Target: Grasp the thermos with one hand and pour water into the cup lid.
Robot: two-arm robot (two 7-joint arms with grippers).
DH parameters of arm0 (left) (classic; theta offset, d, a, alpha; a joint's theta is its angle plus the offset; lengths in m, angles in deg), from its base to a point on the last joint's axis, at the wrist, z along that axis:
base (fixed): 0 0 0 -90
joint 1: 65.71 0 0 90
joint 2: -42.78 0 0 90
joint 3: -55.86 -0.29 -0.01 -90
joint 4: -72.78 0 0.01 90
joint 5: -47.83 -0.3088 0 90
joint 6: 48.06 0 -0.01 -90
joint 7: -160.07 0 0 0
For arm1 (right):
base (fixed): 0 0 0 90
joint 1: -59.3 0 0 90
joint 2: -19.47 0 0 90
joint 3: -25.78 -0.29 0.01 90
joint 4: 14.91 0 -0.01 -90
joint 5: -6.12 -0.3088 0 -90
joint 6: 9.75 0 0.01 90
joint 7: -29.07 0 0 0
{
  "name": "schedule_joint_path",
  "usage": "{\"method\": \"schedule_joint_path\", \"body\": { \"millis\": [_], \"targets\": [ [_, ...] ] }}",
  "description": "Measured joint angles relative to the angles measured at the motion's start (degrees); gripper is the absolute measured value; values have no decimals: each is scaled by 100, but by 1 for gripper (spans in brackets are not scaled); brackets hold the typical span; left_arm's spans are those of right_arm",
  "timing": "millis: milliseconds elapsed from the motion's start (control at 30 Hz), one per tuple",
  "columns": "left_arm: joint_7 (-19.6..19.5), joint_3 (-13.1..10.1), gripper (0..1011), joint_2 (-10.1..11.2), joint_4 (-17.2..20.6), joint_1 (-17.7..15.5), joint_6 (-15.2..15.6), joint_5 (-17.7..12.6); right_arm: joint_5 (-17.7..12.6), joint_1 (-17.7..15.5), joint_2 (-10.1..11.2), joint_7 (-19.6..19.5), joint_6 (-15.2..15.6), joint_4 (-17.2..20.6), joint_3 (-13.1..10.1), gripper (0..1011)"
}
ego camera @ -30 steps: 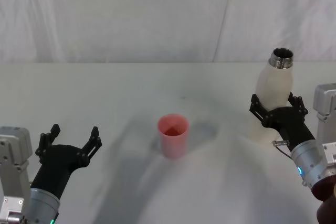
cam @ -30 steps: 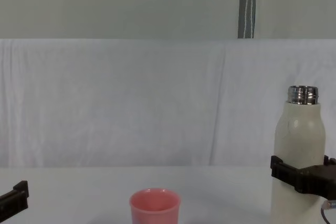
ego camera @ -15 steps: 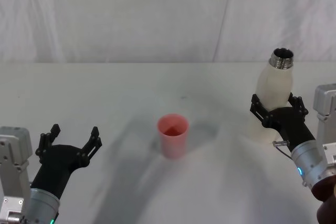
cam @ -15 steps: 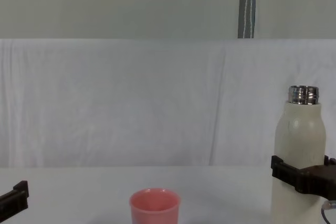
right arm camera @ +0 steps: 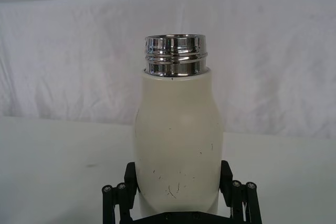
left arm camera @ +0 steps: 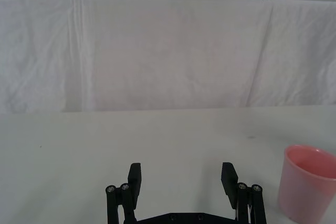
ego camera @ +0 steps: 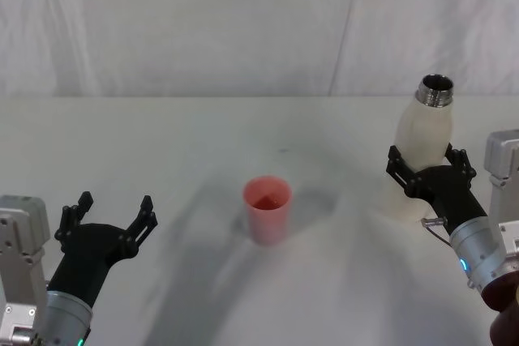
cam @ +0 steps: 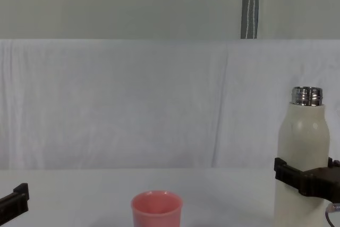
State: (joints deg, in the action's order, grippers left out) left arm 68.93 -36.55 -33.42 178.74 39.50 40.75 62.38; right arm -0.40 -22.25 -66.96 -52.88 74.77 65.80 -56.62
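1. Now, the right gripper [ego camera: 427,166] is clamped round the thermos [ego camera: 423,131], low on its body, so the open neck is free for pouring.
2. The cup lid [ego camera: 267,209] waits mid-table, well apart.
3. The left gripper [ego camera: 107,218] idles near the left edge, spread wide and holding nothing.

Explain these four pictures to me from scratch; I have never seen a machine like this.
This is a two-armed robot at a white table. One picture looks down from its head, one looks across from its chest, and one comes from each wrist. The black claws are its grippers. The right gripper is closed around the body of a tall cream thermos, which stands upright with its silver neck uncapped; the right wrist picture shows it close up. The left gripper sits open and idle low on the robot's left, holding nothing. A small pink cup lid stands upright mid-table between the arms, not touching either.
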Motion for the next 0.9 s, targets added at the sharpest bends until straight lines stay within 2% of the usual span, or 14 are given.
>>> {"method": "schedule_joint_path", "body": {
  "millis": [200, 600, 900],
  "targets": [
    [0, 0, 1001, 0, 0, 0, 0, 0, 43, 17, 53, 13, 43, 41, 50, 950],
    [0, 0, 1001, 0, 0, 0, 0, 0, 349, 205, 273, 53, 141, 203, 186, 950],
    [0, 0, 1001, 0, 0, 0, 0, 0, 290, 311, 319, 145, 181, 453, 154, 950]
  ]
}}
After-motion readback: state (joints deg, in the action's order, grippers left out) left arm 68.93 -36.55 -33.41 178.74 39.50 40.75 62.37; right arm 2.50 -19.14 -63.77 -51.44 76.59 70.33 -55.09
